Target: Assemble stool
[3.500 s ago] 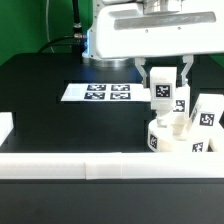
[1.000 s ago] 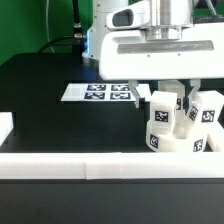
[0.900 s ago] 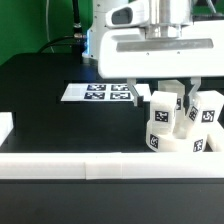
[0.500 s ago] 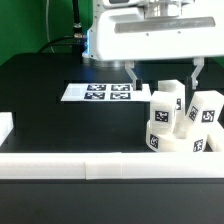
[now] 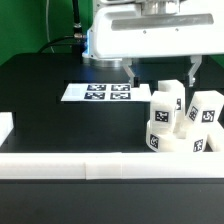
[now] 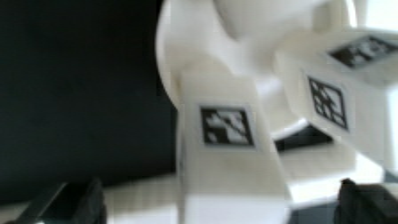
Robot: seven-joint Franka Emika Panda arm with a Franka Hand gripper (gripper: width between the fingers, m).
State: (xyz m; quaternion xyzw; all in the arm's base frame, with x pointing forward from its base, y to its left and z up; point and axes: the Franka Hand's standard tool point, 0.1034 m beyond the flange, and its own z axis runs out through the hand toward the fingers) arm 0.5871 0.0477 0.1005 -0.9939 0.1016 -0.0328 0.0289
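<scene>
The end effector (image 5: 163, 73) hangs wide open and empty above the stool seat (image 5: 176, 140), which sits on the counter (image 5: 60, 125) against the front rail (image 5: 100, 166), two legs (image 5: 166, 103) upright in it. Lift straight up so neither finger knocks a leg

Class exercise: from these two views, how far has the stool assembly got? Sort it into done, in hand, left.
Done: one tagged white blocky leg stands upright on the round white seat.
In hand: nothing; the open gripper hovers above that leg.
Left: another tagged leg stands beside it, whether seated is unclear; a third leans at the seat's right side.
</scene>
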